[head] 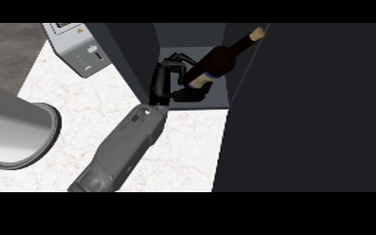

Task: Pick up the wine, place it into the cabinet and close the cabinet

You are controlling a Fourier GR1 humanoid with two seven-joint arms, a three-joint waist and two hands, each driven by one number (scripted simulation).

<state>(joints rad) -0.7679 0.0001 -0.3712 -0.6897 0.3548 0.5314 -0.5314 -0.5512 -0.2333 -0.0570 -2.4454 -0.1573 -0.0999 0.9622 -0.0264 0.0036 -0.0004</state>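
Closing goes last here: first the big dark cabinet (294,104) stands open on the white counter (81,109). One hand (167,79) curls around the wine bottle (217,62), which leans tilted inside the cabinet.

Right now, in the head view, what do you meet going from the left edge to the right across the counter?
Grey round pot → grey appliance at the back → hand → wine bottle inside the open cabinet → dark cabinet door.
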